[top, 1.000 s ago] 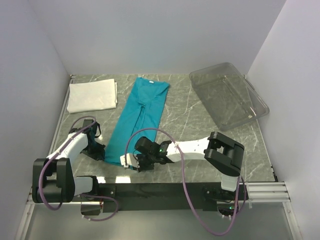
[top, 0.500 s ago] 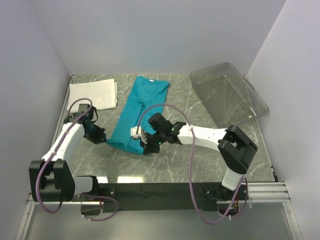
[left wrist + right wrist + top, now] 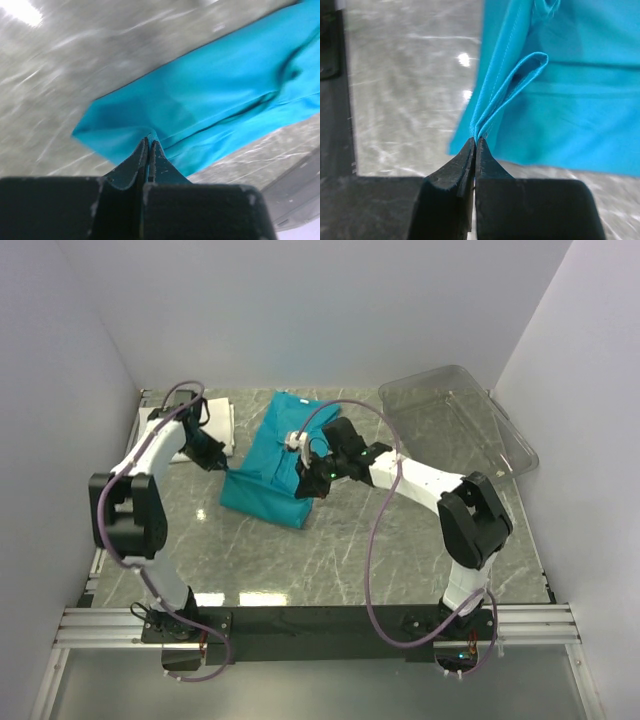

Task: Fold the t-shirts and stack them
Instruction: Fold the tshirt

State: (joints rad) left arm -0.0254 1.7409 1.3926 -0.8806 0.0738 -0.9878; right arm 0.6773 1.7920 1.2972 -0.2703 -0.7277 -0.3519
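The teal-blue t-shirt lies doubled over at the middle back of the table, its folded edge toward the front. My left gripper is shut on its left hem corner. My right gripper is shut on the right hem corner, where several layers of teal cloth meet its tips. Both held corners hang a little above the cloth beneath. A white t-shirt lies folded at the back left, largely hidden behind my left arm.
A clear plastic tray stands at the back right, tilted against the wall. The grey marbled table spreads in front of the shirt. Walls close in on the left, back and right.
Both grippers have carried the teal shirt's near hem away from the front edge toward the back, folding the long strip in half. The right gripper finished shutting on the cloth.
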